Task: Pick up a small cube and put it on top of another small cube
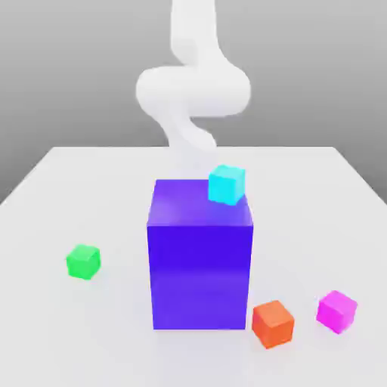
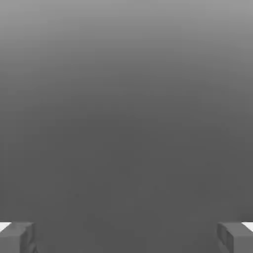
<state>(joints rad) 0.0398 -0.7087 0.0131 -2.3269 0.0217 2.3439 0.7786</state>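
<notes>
pincer [image 2: 126,237]: standing wide apart, gripping nothing | magenta cube [image 1: 336,311]: sitting on the counter [image 1: 68,189] at the exterior view's right, just beside the orange cube [image 1: 273,323] | green cube [image 1: 83,261]: lying at that view's left, well apart | cyan cube [image 1: 226,184]: resting atop the purple-blue block [image 1: 200,264]

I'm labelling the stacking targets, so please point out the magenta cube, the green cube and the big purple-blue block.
magenta cube [image 1: 336,311], exterior view, on its front face.
green cube [image 1: 83,261], exterior view, on its front face.
big purple-blue block [image 1: 200,276], exterior view, on its front face.
</notes>
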